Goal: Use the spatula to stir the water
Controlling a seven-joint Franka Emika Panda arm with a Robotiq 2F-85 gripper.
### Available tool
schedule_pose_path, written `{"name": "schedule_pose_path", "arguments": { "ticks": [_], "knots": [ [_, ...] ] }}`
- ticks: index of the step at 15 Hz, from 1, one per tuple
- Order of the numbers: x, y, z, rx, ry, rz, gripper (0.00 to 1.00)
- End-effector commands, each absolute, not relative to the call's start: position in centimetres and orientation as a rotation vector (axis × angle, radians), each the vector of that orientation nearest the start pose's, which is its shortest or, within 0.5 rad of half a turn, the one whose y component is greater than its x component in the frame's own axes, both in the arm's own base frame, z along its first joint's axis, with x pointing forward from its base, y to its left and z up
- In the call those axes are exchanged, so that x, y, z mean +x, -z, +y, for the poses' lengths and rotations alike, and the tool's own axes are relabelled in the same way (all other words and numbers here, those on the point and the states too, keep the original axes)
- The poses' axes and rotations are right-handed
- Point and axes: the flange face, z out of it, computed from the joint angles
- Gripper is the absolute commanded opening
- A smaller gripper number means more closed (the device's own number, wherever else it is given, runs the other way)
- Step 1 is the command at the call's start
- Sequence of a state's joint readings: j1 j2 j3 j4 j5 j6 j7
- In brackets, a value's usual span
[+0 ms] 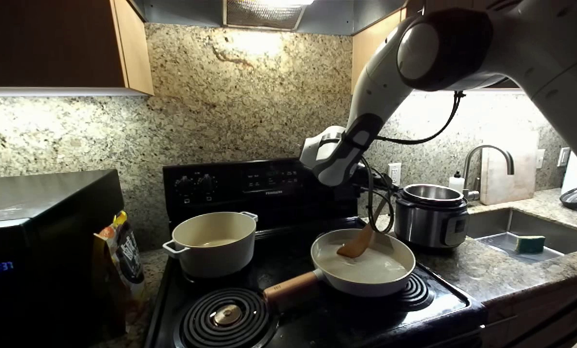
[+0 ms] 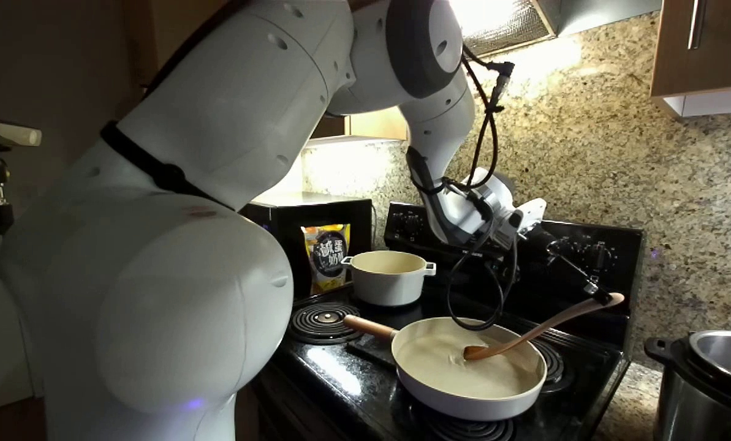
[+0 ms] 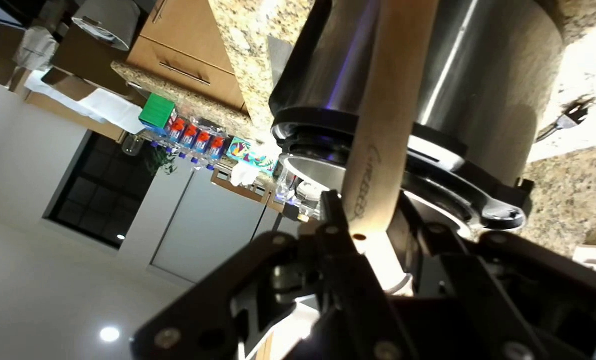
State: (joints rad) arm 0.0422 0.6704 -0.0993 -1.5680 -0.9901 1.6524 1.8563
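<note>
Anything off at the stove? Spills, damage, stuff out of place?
Yes: the black cable hangs in a loose loop, low by the pan, in both exterior views. Odd because it might snag the spatula or dip into the water. Whether it touches anything isn't clear. No spill or damage stands out.

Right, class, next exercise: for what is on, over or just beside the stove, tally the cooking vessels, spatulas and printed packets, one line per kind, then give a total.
Cooking vessels: 3 (cream two-handled pot, frying pan, steel cooker, counted as one)
Spatulas: 1 (wooden spatula, blade in the pan)
Printed packets: 1 (food packet)
Total: 5
</note>
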Motion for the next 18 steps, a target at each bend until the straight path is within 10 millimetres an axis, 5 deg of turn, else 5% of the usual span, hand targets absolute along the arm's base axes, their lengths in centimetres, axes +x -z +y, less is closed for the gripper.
{"name": "schedule_pose_path", "arguments": {
  "ticks": [1,6,18],
  "knots": [
    [66.3,-25.3,-7.9,1.516,-0.553,-1.336,0.11],
    [65.6,-24.1,-5.5,1.549,-0.599,-1.273,0.11],
    [58.9,-21.8,-10.0,1.46,-0.53,-1.341,0.11]
  ]
}}
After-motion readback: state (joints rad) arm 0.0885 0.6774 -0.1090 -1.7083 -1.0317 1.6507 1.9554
